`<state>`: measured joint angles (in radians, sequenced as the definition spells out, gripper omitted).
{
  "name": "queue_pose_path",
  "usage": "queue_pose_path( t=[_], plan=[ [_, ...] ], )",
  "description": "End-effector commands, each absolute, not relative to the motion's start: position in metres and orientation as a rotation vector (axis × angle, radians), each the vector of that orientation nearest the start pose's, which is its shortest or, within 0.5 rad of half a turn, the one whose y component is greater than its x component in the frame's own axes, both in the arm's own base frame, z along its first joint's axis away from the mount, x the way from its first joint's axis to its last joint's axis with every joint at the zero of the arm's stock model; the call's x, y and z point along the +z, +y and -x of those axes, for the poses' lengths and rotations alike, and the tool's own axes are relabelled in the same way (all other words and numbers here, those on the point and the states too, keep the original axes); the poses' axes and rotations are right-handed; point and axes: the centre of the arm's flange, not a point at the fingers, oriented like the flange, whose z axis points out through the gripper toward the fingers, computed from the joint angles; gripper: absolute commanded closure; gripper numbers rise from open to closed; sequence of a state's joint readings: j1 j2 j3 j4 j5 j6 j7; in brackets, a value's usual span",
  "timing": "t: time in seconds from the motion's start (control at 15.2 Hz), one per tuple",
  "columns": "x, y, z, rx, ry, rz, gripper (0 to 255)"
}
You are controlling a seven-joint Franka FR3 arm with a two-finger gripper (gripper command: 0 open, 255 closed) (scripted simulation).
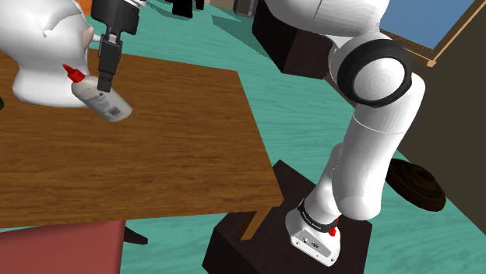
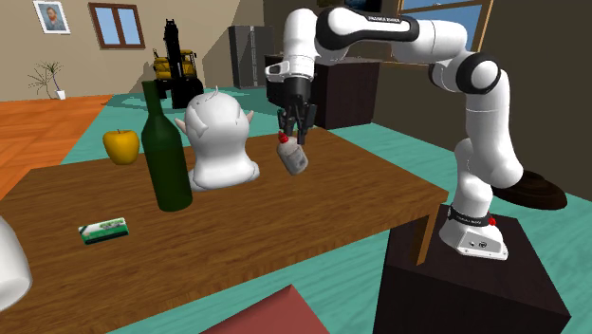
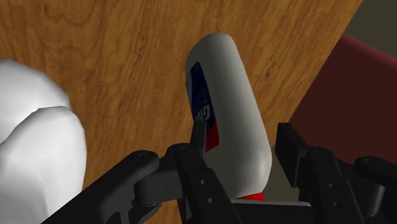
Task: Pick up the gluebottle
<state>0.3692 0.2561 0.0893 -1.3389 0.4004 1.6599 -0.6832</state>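
Claw (image 2: 290, 131) is clamping the glue bottle (image 2: 296, 159) near its red cap; the bottle is hanging tilted over the surface (image 2: 323, 223), near the white figure (image 2: 220, 142). Grip is sitting at one end, so lifting straight and slowly is looking safest.

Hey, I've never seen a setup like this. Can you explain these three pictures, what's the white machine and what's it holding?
The white machine is a robot arm fixed on a dark box beside a wooden table. One picture looks down from beside that box, the second takes in arm and table from farther off, and the third comes from a camera on the arm's hand. Its black end effector is a two-finger clamp, shut on a white glue bottle near its red cap. On the table are a white figurine, a dark green bottle, a yellow apple and a small green-and-white box.
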Motion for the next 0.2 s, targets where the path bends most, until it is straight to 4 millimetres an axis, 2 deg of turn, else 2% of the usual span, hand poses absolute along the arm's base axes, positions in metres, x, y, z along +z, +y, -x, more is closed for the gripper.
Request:
queue_pose_path(
  t=[0.0, 0.13],
  plan=[
    [0.6092, 0.3114, -0.5606, -0.155, -1.442, 2.312, 255],
    [0.61, 0.3114, -0.5606, -0.155, -1.442, 2.312, 255]
  ],
)
